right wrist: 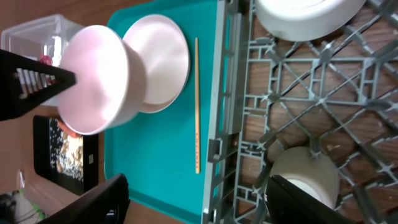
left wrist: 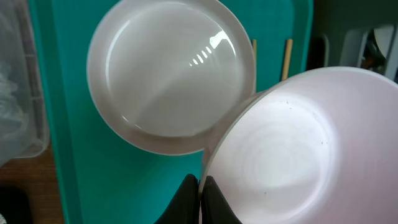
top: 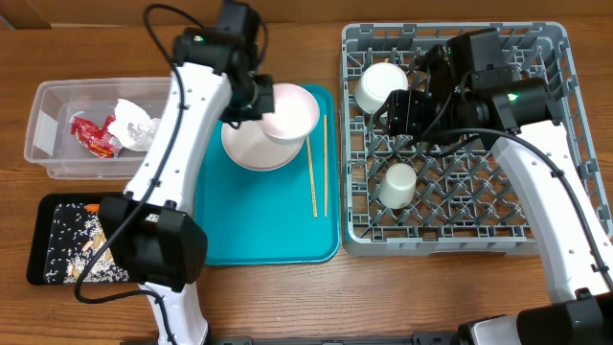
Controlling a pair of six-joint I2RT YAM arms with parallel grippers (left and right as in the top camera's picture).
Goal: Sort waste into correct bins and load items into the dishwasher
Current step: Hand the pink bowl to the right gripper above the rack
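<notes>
Left hand (left wrist: 200,193) pinches bowl (left wrist: 292,143) above plate (left wrist: 171,74), chopsticks (left wrist: 287,59) beside; right hand (right wrist: 198,180) seems wide.

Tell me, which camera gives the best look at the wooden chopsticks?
The overhead view: both chopsticks lie in full on the teal tray, side by side. The right wrist view shows only one stick, full length. The left wrist view shows just two short ends beyond the bowl.
</notes>
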